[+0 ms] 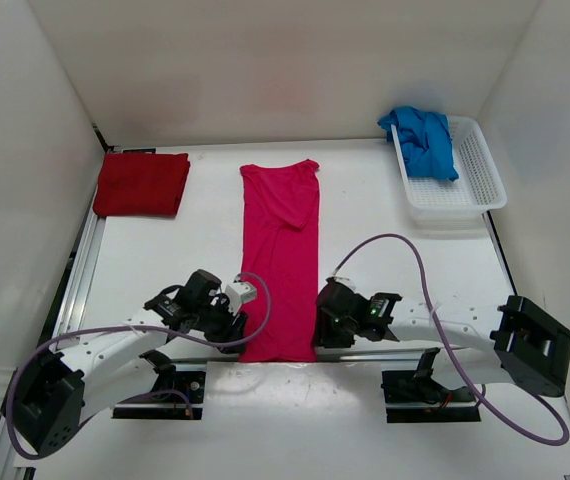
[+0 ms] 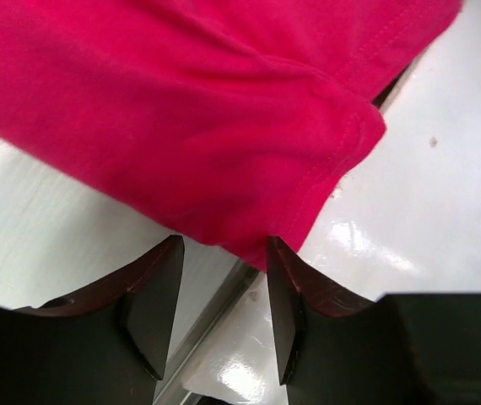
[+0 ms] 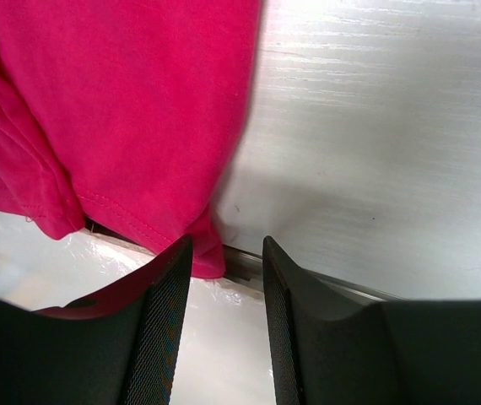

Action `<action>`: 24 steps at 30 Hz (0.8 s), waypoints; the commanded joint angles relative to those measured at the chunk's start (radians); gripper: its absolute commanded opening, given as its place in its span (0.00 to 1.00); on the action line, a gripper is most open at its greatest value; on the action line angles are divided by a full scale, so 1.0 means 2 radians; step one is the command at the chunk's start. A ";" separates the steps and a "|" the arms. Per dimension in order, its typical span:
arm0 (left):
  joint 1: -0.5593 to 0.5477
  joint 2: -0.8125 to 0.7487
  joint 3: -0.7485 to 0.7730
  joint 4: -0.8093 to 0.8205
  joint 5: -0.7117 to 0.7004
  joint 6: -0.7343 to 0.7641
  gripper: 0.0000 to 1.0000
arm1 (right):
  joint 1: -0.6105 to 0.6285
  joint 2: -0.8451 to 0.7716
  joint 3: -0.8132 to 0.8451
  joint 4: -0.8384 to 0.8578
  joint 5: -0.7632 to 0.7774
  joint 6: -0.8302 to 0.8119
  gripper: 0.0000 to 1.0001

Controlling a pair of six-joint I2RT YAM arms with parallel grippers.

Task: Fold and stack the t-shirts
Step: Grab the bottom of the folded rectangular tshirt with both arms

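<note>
The pink t-shirt [image 1: 280, 260], a light, limp knit folded into a strip, is lying down the middle of the desk [image 1: 165, 260], its stitched hem reaching the near edge. The hem corners are probably offering the firmest pinch. The left hand [image 2: 224, 245] and right hand [image 3: 226, 245] are standing parted there, gripping nothing.

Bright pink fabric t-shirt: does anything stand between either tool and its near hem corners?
Nothing visible does. The left tool and right tool each sit at a near corner of the bright pink fabric t-shirt, jaws apart, with only the white table beside them.
</note>
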 commanded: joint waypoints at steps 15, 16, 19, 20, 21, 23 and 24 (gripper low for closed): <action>-0.039 0.045 0.002 -0.027 0.025 0.002 0.50 | 0.022 0.033 0.023 0.020 -0.009 0.009 0.47; -0.044 0.050 0.002 -0.027 0.025 0.002 0.50 | 0.022 0.039 0.023 0.020 -0.013 0.009 0.47; -0.044 0.055 -0.010 -0.027 0.025 0.002 0.48 | 0.022 0.045 0.032 0.025 -0.013 0.009 0.48; -0.038 0.055 -0.015 -0.027 0.025 0.002 0.46 | 0.022 0.050 0.032 0.025 -0.013 0.009 0.48; -0.033 0.055 -0.015 -0.027 0.025 0.002 0.44 | 0.027 0.050 0.032 0.025 -0.013 0.009 0.48; -0.027 0.061 -0.022 -0.027 0.025 0.002 0.33 | 0.027 0.055 0.032 0.025 -0.018 0.009 0.48; -0.027 0.067 -0.022 -0.027 0.025 0.002 0.24 | 0.027 0.056 0.032 0.025 -0.023 0.009 0.48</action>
